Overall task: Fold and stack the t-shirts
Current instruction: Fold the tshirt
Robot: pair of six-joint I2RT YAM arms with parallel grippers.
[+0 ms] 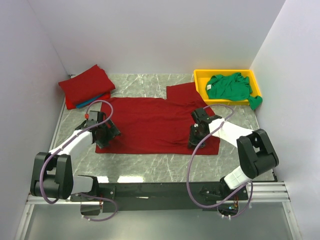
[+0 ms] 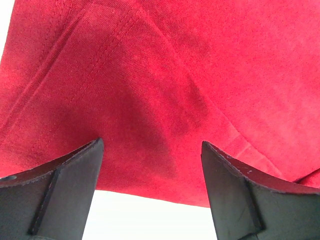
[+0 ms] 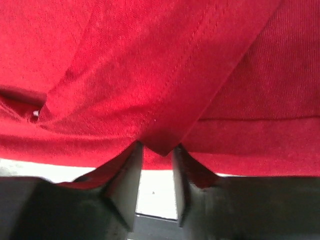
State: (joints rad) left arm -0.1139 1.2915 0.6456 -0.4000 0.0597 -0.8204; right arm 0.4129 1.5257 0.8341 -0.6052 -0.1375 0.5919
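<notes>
While the left pincer (image 2: pixel 150 145) hangs wide apart over the left end of the dark red t-shirt (image 1: pixel 155 125), the right pincer (image 3: pixel 157 147) stands narrow with a hem fold at its tips; clamped or not, cannot tell. Risk: a one-sided lift would likely drag and bunch the cloth. Shirt lies flat mid-surface (image 1: pixel 150 167), long axis left-right, one sleeve jutting toward the yellow tray (image 1: pixel 200 75).
</notes>
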